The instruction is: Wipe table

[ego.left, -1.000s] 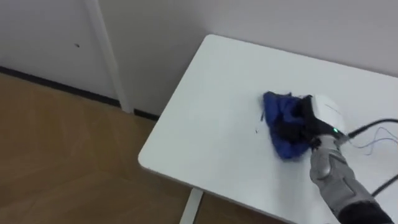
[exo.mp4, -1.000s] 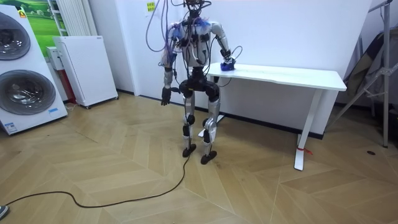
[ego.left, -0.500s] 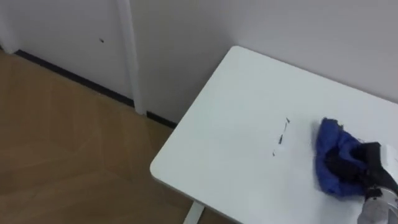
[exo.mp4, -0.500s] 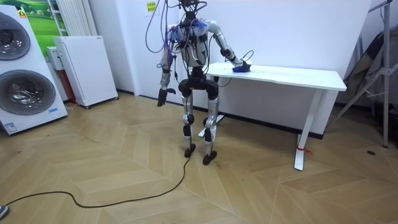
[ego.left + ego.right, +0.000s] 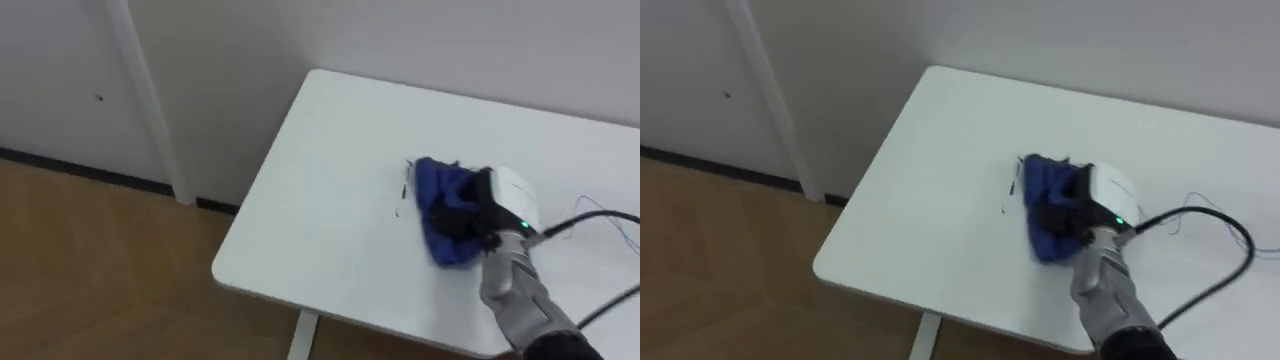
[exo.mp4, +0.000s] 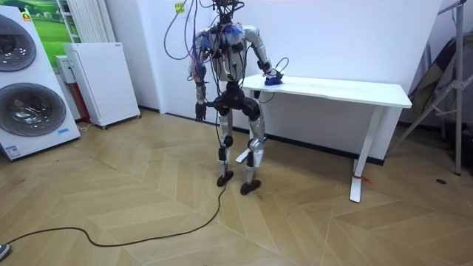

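Observation:
A crumpled blue cloth [image 5: 440, 200] lies on the white table [image 5: 320, 180] near its left end. My right hand [image 5: 505, 200] rests on the cloth's right side, its dark fingers curled into the folds. Just left of the cloth, thin dark marks [image 5: 400, 200] show on the tabletop. In the room view I stand at the end of the table [image 6: 355, 90] on the room view's left, right arm stretched over it to the cloth [image 6: 272, 80]. My left hand [image 6: 199, 112] hangs by my side.
The table's near edge and left corner lie close to the cloth, with wooden floor below. A white upright strip [image 5: 145, 100] runs down the wall on the left. Washing machines [image 6: 29, 81] and a white cabinet [image 6: 100, 81] stand at the room view's left.
My right hand has dragged the cloth back toward the table's left end after a sweep to the right. The eye views have shifted with my head.

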Available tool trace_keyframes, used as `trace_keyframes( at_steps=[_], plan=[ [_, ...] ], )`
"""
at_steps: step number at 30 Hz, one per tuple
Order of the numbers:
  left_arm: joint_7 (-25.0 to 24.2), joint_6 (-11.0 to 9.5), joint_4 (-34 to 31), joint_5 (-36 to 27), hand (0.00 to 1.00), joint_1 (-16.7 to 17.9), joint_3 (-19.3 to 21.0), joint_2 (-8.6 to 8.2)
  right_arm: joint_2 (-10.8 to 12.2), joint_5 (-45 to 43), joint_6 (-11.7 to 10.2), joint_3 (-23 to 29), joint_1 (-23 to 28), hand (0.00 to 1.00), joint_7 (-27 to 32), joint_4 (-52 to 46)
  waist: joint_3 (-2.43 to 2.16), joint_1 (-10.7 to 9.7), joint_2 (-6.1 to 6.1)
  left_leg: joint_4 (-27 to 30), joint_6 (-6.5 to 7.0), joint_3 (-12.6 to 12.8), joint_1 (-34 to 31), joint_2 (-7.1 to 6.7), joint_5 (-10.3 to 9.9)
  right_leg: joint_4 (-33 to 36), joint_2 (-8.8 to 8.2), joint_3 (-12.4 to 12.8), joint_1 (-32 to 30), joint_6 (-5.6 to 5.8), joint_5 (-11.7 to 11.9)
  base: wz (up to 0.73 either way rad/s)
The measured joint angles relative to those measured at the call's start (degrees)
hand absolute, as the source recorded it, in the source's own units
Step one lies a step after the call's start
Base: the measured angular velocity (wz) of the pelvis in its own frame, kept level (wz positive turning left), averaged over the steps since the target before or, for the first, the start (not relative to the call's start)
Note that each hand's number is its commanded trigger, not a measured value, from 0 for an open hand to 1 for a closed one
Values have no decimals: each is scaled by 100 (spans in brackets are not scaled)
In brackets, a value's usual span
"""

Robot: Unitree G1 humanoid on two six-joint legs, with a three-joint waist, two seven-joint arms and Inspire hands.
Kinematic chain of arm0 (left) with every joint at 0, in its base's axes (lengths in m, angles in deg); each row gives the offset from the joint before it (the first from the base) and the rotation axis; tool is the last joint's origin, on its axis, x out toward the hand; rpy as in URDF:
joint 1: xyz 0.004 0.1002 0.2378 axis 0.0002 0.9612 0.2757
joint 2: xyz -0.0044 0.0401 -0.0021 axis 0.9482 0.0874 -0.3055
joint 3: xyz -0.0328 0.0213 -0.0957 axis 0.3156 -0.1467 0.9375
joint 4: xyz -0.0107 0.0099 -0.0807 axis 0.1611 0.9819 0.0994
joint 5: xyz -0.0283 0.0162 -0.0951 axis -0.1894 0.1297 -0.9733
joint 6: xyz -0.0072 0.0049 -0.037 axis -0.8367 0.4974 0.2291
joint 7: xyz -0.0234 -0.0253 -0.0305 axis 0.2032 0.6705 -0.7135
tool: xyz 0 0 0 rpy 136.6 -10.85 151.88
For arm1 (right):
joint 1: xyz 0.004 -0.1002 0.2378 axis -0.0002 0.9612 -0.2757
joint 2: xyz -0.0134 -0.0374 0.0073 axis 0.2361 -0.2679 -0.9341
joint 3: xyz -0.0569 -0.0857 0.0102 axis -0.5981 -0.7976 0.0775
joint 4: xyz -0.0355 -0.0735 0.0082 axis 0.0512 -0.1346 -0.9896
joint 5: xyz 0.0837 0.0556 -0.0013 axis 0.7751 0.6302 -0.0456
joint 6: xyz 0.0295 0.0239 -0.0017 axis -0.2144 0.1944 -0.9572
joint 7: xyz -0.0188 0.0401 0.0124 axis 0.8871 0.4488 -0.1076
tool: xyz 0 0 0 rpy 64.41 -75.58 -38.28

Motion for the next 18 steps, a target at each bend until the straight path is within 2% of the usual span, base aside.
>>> trace_keyframes(
  at_steps=[1, 2, 3, 5, 6, 7, 8, 9, 10, 11, 12, 13, 15, 16, 17, 18],
  plan=[
    [-13, -13, -62, -37, 0, -51, 38, 111, -11, 105, -110, 0, -44, 100, 70, 137, 14, -10, -28, 113, -91, -113, -110, 122, -41, -241, -221, 39, -22, 18, 26, 35],
    [-43, -16, -124, -37, 0, -52, 57, 263, -16, 169, -296, 13, -23, 100, 186, 221, 10, -59, -59, 160, -222, -277, -244, 301, -52, -629, -287, 3, 37, 42, 173, 42],
    [-71, -22, -150, -26, 0, -59, 88, 345, -19, 215, -368, 27, -5, 100, 241, 224, 2, -67, -86, 168, -303, -377, -317, 391, -30, -828, -299, -17, 53, 58, 282, 56],
    [-79, -32, -219, -10, 0, -61, 161, 672, -27, 418, -650, 137, 181, 100, 369, 237, -37, -237, -267, 127, -629, -822, -492, 657, 38, -1786, -224, -230, 353, 117, 840, 81],
    [-80, -7, -254, 4, 0, -57, 205, 789, -29, 391, -813, 298, 305, 100, 389, 243, -42, -297, -331, 138, -817, -1009, -508, 785, 23, -2017, -105, -340, 503, 116, 1173, 78],
    [-80, -4, -266, 43, 0, -51, 274, 825, -32, 376, -870, 363, 374, 100, 416, 244, -35, -310, -379, 129, -925, -1031, -479, 837, 14, -2008, -40, -377, 541, 204, 1388, 56],
    [-69, 3, -266, 43, 0, -5, 370, 801, -79, 364, -918, 443, 533, 100, 485, 245, -70, -291, -337, 92, -1092, -1010, -393, 1015, 28, -1942, 115, -512, 678, 563, 1095, 27],
    [-69, 2, -266, 41, 0, 21, 368, 768, -124, 374, -922, 441, 598, 100, 522, 222, -89, -296, -292, 31, -1173, -960, -377, 1142, 68, -1902, 217, -571, 713, 554, 960, 34],
    [-70, -8, -272, 36, 0, 62, 366, 645, -241, 364, -919, 458, 735, 100, 571, 147, -113, -377, -192, -139, -1339, -773, -292, 1390, 213, -1718, 377, -694, 712, 429, 788, 34],
    [-66, -52, -242, 36, 0, 71, 354, 506, -368, 319, -918, 482, 848, 100, 613, 26, -129, -383, -185, -344, -1422, -484, -209, 1533, 434, -1491, 421, -730, 627, 337, 586, 33],
    [-65, -77, -216, 35, 0, 81, 346, 440, -411, 319, -913, 477, 878, 100, 610, -12, -127, -380, -177, -435, -1451, -379, -175, 1577, 539, -1384, 435, -733, 588, 289, 504, 21],
    [-63, -111, -117, 31, 0, 69, 343, 312, -421, 306, -859, 466, 891, 100, 599, -100, -107, -366, -190, -535, -1441, -267, -164, 1621, 738, -1237, 456, -731, 511, 205, 349, 17],
    [-61, -138, 38, 41, 0, 11, 320, 128, -321, 54, -702, 424, 827, 100, 561, -268, -90, -314, -241, -555, -1321, -177, -294, 1703, 1024, -1019, 562, -704, 340, 39, 124, 17],
    [-59, -139, 37, 42, 0, 7, 319, 88, -281, -4, -614, 413, 789, 100, 521, -328, -78, -273, -259, -552, -1310, -109, -316, 1722, 1069, -983, 596, -692, 299, -3, 90, 0],
    [-58, -129, 43, 37, 0, 19, 318, 17, -182, -198, -439, 324, 657, 100, 453, -375, -64, -181, -282, -531, -1299, 53, -325, 1724, 1074, -947, 669, -648, 218, -52, 50, -11],
    [-58, -100, 57, 37, 0, 29, 306, -15, -112, -389, -237, 184, 478, 100, 355, -429, -38, -128, -295, -406, -1289, 100, -381, 1714, 1042, -991, 782, -603, 185, -85, 36, -18]
  ],
)
